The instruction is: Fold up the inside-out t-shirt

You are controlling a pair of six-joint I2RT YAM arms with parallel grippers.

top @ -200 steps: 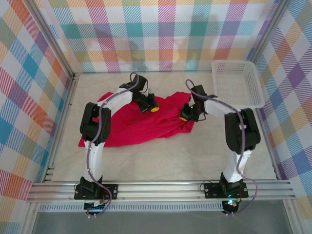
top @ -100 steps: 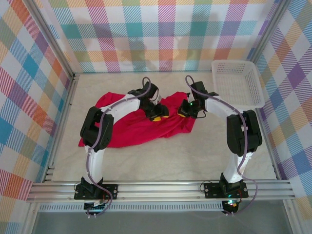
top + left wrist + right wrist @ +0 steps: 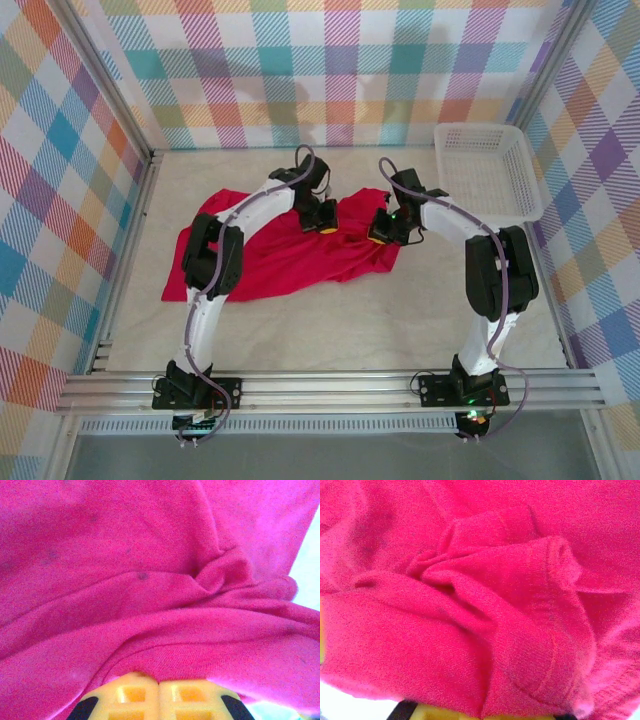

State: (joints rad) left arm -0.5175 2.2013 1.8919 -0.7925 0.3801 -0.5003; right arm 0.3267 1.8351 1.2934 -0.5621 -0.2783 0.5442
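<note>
The inside-out t-shirt (image 3: pixel 265 255) is bright red and lies crumpled across the middle of the table, stretching from the near left to the far right. My left gripper (image 3: pixel 322 222) sits on its far edge near the middle. In the left wrist view its yellow fingers (image 3: pixel 135 695) are pressed together, with a fold of the t-shirt (image 3: pixel 150 580) bunched at their tips. My right gripper (image 3: pixel 381 236) is at the shirt's right end. In the right wrist view a hemmed wad of the t-shirt (image 3: pixel 485 630) covers that gripper's (image 3: pixel 485 715) jaws.
A white mesh basket (image 3: pixel 488 170) stands at the far right of the table. Checked walls enclose the left, back and right sides. Bare tabletop (image 3: pixel 340 330) lies between the shirt and the arm bases.
My left gripper has moved right along the shirt's far edge, and the left arm now reaches further out. The cloth's left side has shifted slightly. The right gripper has hardly moved.
</note>
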